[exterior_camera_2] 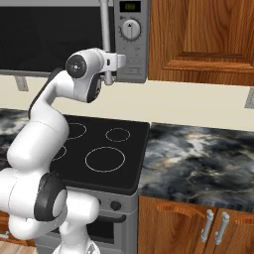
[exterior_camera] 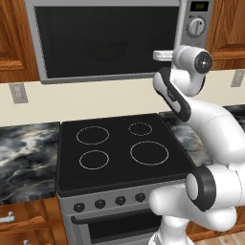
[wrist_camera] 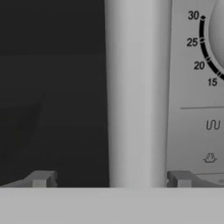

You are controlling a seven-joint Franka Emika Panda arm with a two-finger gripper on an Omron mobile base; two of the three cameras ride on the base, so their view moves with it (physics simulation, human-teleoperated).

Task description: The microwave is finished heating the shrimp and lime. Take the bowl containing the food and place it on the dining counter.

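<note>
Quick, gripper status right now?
Gripper: open, holding nothing, one fingertip on each side of the microwave's bar handle.

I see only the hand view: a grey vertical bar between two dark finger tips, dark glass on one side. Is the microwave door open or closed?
Observer: Closed. In the left base view the dark glass door sits flush in the microwave frame.
Operator: Is the gripper at the top or the bottom of the handle?
Observer: Near the bottom. In the right base view the gripper meets the handle close to its lower end.
Operator: What lies under the microwave?
Observer: A black stovetop with four ring burners, marbled countertop beside it.
Operator: Are the jaws closed on the bar?
Observer: No, open, one finger on each side.
</note>
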